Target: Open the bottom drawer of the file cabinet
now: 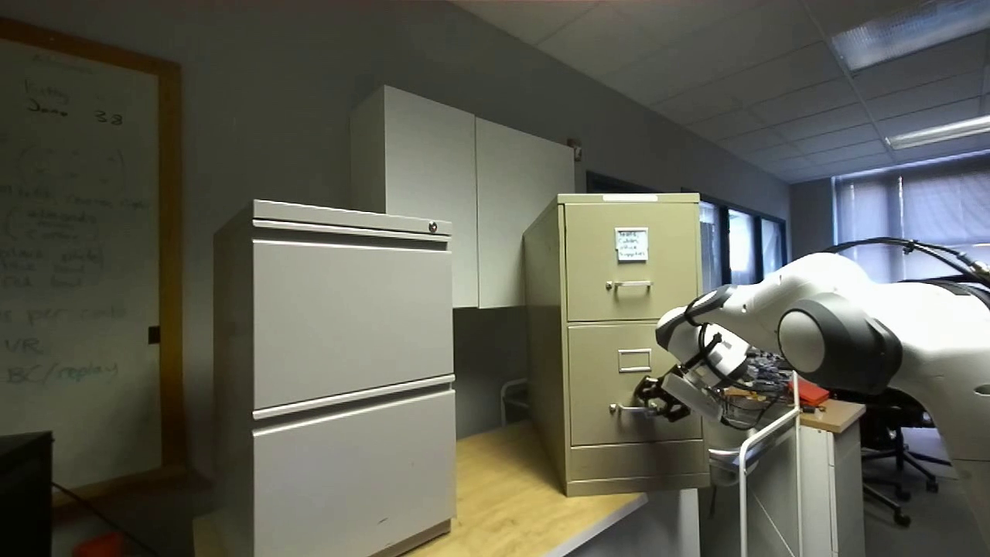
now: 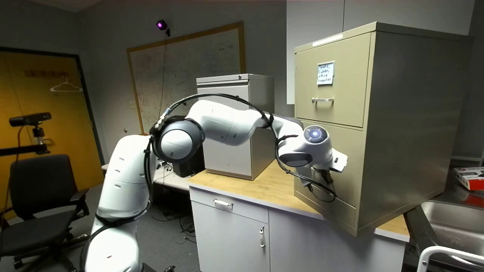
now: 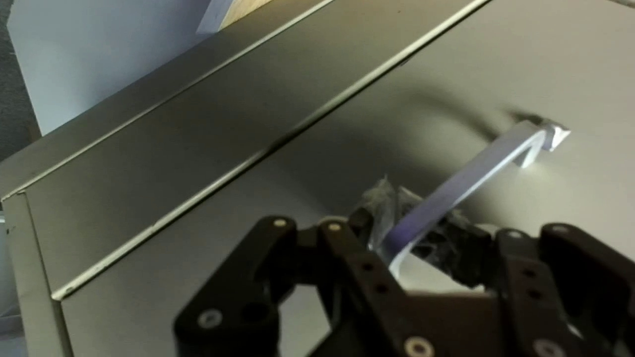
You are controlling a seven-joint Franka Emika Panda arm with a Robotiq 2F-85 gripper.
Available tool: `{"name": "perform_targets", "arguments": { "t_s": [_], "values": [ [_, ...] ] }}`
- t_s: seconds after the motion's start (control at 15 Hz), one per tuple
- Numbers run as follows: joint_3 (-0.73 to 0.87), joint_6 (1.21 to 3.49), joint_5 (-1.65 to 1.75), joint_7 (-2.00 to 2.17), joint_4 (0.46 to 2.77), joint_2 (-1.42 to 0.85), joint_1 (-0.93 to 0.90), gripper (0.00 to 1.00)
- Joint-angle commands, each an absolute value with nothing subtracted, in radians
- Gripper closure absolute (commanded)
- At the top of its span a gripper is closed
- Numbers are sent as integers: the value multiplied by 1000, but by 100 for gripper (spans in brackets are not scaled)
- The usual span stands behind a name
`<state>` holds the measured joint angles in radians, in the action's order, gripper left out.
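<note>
Tan metal fronted the bottom drawer [image 1: 603, 383], its handle [image 3: 469, 183] straddled near one end by the gripper [image 3: 411, 218], clamped between the fingers; pulling off-centre risked slipping.

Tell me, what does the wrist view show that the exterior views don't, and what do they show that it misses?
Only the wrist view shows the round screw heads on the gripper.

Only the exterior views show the white arm, the upper drawer with its handwritten label, the whiteboard and the light-grey cabinet.

All share the bottom drawer of the file cabinet, plus parts of the gripper and the wooden countertop. The bottom drawer's silver handle shows in the wrist view and in an exterior view.
</note>
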<state>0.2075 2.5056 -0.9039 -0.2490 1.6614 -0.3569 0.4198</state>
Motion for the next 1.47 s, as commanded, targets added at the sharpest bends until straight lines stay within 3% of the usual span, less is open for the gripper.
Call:
{"name": "perform_targets", "arguments": {
  "t_s": [0.0,0.47,1.0,1.4],
  "values": [
    [153,2453,-993,-394,1867,-231,433,97],
    [169,2440,-1218,-508,1914,-212,440,97],
    [216,2523,-944,-355,1927,-152,360,97],
    [200,2512,-898,-401,2075,-55,367,97]
  ]
}}
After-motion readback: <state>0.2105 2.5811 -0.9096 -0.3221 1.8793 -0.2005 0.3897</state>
